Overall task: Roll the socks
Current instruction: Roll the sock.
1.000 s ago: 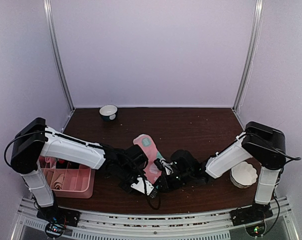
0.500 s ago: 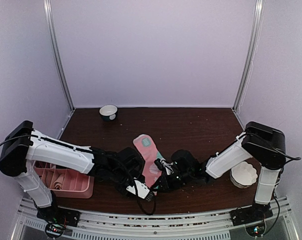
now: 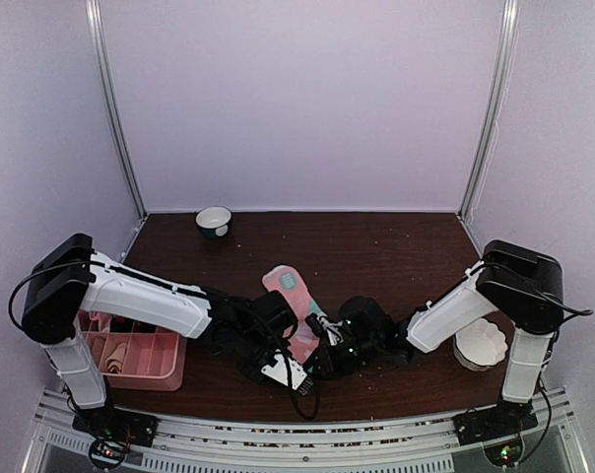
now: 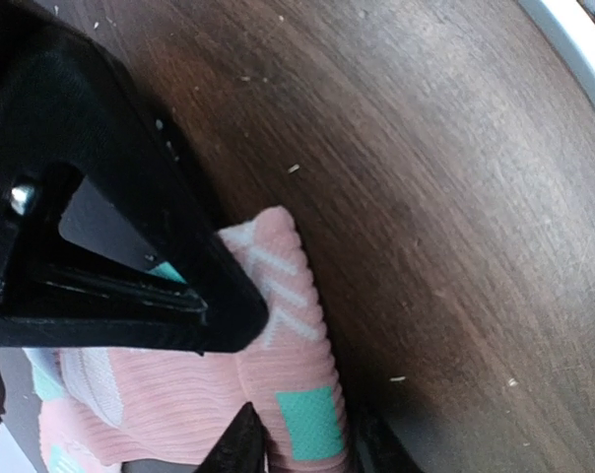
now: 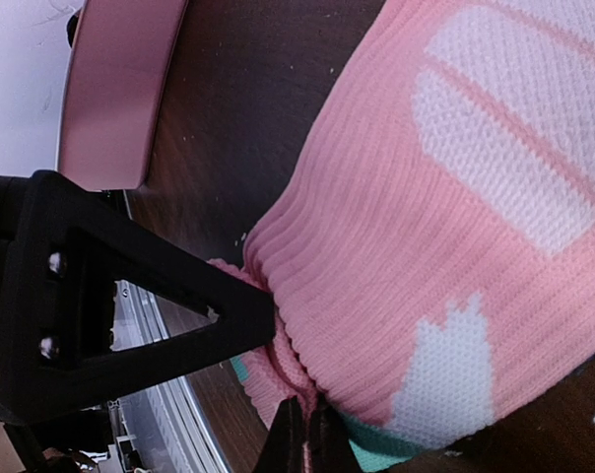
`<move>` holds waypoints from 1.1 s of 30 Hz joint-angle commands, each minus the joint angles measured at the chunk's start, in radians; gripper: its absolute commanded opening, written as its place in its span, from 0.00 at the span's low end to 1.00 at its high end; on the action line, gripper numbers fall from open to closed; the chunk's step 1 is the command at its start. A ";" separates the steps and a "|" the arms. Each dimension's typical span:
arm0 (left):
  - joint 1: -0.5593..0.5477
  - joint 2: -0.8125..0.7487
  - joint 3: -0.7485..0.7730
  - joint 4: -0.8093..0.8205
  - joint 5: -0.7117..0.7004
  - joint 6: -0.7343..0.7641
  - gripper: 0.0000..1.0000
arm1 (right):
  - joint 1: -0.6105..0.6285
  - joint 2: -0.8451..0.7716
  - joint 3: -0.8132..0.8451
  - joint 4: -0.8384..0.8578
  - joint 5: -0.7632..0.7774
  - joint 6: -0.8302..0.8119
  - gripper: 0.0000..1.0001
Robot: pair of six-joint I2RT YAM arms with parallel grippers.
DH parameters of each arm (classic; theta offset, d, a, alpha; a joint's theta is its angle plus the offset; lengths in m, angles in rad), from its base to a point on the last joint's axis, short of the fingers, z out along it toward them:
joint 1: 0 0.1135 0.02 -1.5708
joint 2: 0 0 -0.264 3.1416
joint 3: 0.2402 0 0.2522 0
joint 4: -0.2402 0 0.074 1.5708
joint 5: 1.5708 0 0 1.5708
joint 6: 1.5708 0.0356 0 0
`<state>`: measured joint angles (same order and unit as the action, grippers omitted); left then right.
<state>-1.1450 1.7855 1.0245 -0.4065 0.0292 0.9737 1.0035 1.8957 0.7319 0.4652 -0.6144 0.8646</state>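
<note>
A dark wooden table (image 3: 396, 246) stands inside pale lilac walls, with a pink sock (image 3: 288, 286) lying near its front middle. A pink tray (image 3: 165, 372) sits well left of the sock. The left gripper (image 4: 246, 382) is part open around the sock's bunched near end. From the sock's right, the right gripper (image 5: 299, 434) pinches a fold of that same end, fingers pressed together. A white fluted cup (image 3: 478, 343) stands well right of the sock.

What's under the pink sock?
Brown table shows around the pink sock. Whether another sock lies beneath cannot be seen; left fingers and right fingers cover its near end.
</note>
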 commanded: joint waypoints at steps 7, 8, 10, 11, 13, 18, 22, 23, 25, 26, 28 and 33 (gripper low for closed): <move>0.001 0.020 -0.013 -0.074 -0.019 -0.055 0.31 | 0.000 0.033 -0.058 -0.183 0.017 0.021 0.00; -0.003 0.003 -0.043 -0.038 -0.031 -0.064 0.36 | 0.000 0.035 -0.058 -0.176 0.013 0.027 0.00; -0.007 -0.040 -0.090 0.041 -0.058 -0.069 0.42 | 0.000 0.037 -0.058 -0.169 0.009 0.033 0.00; -0.009 -0.059 -0.112 0.080 -0.070 -0.070 0.44 | 0.001 0.038 -0.057 -0.169 0.006 0.034 0.00; -0.018 -0.092 -0.146 0.143 -0.094 -0.063 0.45 | 0.000 0.041 -0.056 -0.168 0.000 0.037 0.00; -0.060 -0.118 -0.184 0.190 -0.087 -0.046 0.43 | 0.000 0.042 -0.070 -0.172 -0.013 0.051 0.00; -0.105 -0.091 -0.208 0.241 -0.103 -0.037 0.34 | 0.001 0.037 -0.078 -0.193 -0.021 0.053 0.00; -0.108 -0.076 -0.204 0.247 -0.114 -0.041 0.32 | 0.001 0.034 -0.077 -0.199 -0.022 0.052 0.00; -0.110 -0.049 -0.196 0.264 -0.149 -0.047 0.27 | 0.001 0.022 -0.078 -0.211 -0.021 0.050 0.00; -0.110 -0.041 -0.196 0.271 -0.164 -0.046 0.25 | 0.001 0.018 -0.077 -0.216 -0.021 0.050 0.00; -0.110 -0.026 -0.196 0.275 -0.185 -0.046 0.20 | 0.000 0.016 -0.075 -0.221 -0.023 0.049 0.00; -0.110 0.020 -0.185 0.263 -0.240 -0.083 0.10 | 0.000 0.013 -0.076 -0.199 -0.027 0.066 0.00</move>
<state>-1.2568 1.7283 0.8459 -0.1181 -0.1509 0.9218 1.0023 1.8744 0.7055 0.4423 -0.6735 0.9169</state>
